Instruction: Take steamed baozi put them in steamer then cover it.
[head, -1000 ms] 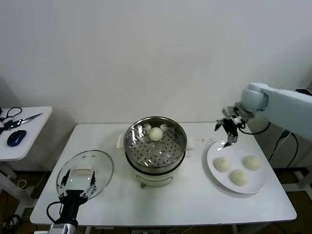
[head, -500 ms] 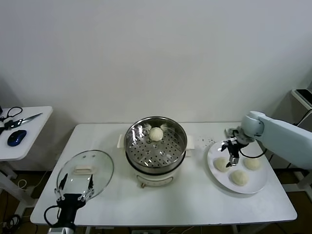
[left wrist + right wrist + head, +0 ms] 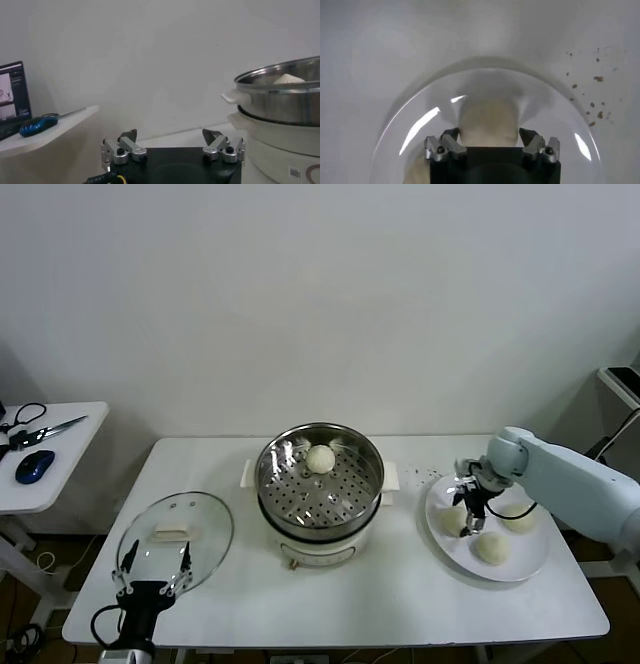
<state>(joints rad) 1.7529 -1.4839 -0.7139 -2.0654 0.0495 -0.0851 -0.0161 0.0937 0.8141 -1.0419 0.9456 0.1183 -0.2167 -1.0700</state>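
Observation:
One baozi (image 3: 319, 458) lies at the back of the steel steamer (image 3: 300, 502) in the middle of the table. Three more lie on the white plate (image 3: 520, 564) at the right: a left one (image 3: 453, 522), a front one (image 3: 491, 547) and a right one (image 3: 520, 519). My right gripper (image 3: 468, 510) is down on the left one. In the right wrist view its open fingers straddle that baozi (image 3: 487, 122), gripper (image 3: 489, 136) low over the plate (image 3: 415, 125). My left gripper (image 3: 153, 569) is open and empty at the front left, by the glass cover (image 3: 205, 529) lying flat on the table.
A small side table at the far left holds a blue mouse (image 3: 34, 466) and scissors (image 3: 40, 430). Dark crumbs (image 3: 410, 476) lie between steamer and plate. In the left wrist view the steamer (image 3: 285, 100) stands close on one side of the left gripper (image 3: 171, 136).
My right gripper has come down from above the plate's back edge onto the left baozi. The left gripper has drawn back slightly towards the table's front edge.

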